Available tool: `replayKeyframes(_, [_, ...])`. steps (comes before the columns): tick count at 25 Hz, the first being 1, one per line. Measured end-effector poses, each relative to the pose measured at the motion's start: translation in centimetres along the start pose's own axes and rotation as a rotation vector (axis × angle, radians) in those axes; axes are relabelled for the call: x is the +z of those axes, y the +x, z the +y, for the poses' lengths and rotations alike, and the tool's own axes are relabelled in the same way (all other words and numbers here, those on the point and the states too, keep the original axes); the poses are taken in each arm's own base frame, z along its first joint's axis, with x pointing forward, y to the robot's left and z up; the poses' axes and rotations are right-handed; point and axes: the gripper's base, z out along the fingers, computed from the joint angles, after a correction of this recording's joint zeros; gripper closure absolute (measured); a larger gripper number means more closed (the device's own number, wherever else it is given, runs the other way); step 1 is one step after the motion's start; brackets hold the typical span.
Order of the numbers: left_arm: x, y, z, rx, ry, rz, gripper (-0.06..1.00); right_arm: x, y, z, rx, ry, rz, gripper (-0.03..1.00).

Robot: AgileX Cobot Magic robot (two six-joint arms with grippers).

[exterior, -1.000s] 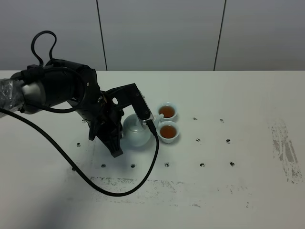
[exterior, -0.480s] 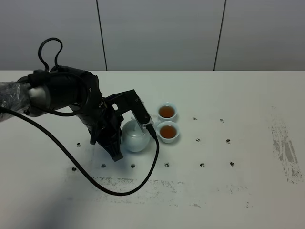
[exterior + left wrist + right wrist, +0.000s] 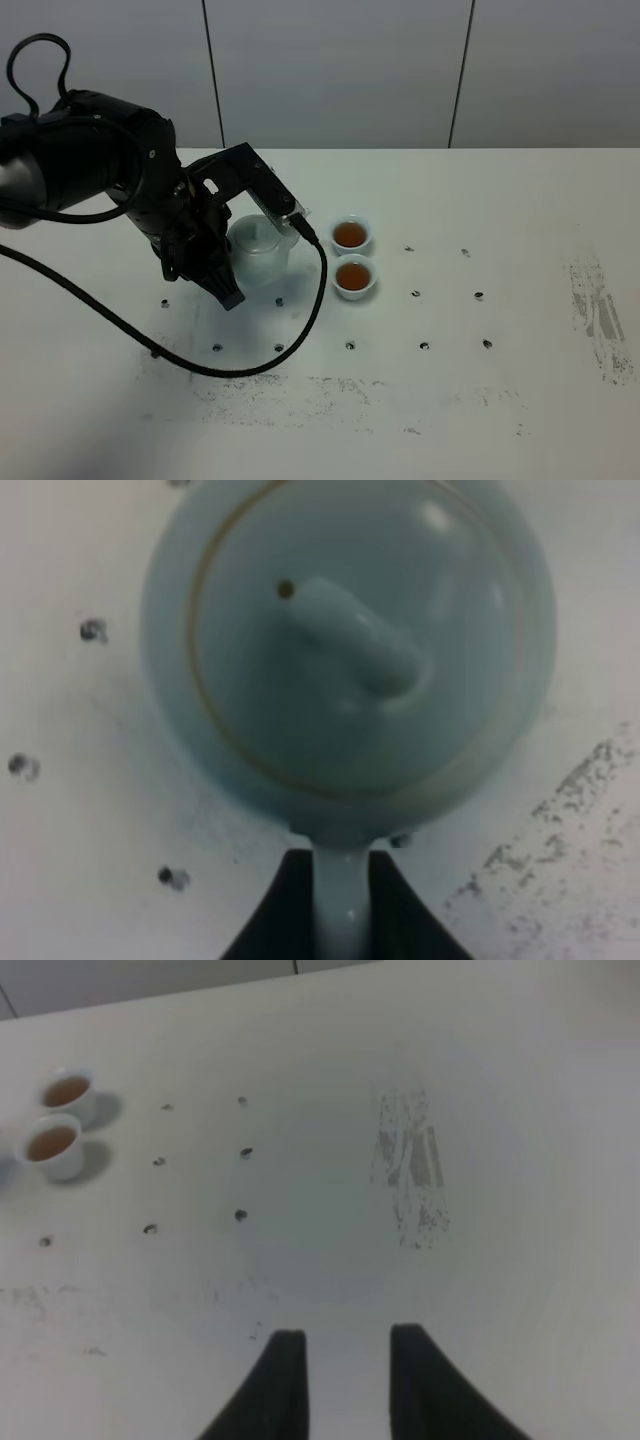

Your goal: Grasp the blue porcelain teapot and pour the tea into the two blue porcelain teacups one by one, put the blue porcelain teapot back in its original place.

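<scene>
Left gripper (image 3: 340, 905) pinches the handle of the blue porcelain teapot (image 3: 258, 251), which we judge upright and clear of the two tea-filled teacups (image 3: 352, 258), ready to be set back.

Teapot (image 3: 258, 250) was held in the air left of two teacups (image 3: 352, 255) on the table (image 3: 500, 400), one cup behind the other, tea in both.
</scene>
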Motion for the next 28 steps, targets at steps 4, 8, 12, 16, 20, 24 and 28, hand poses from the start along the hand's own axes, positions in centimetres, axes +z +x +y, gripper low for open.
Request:
replayKeyframes(4, [-0.2,0.3,0.0,-0.139,-0.003,0.022,0.82,0.0,0.0,0.0,0.0,0.0,0.0,0.75])
replayKeyframes(8, [0.7,1.8,0.1,-0.235,-0.005,0.036,0.82,0.0,0.0,0.0,0.0,0.0,0.0,0.75])
replayKeyframes(12, [1.4,3.3,-0.1,-0.267,0.0,0.061,0.82,0.0,0.0,0.0,0.0,0.0,0.0,0.75])
replayKeyframes(16, [2.1,4.5,0.0,-0.338,-0.001,0.067,0.82,0.0,0.0,0.0,0.0,0.0,0.0,0.75])
replayKeyframes(20, [3.0,5.4,0.3,-0.383,-0.021,0.036,0.82,0.0,0.0,0.0,-0.001,0.0,0.0,0.75])
replayKeyframes(24, [3.4,5.2,0.6,-0.402,-0.037,-0.023,0.82,0.0,0.0,0.0,-0.001,0.0,0.0,0.75])
replayKeyframes(28, [4.3,4.8,0.7,-0.426,-0.033,-0.063,0.82,0.0,0.0,0.0,0.0,0.0,0.0,0.75])
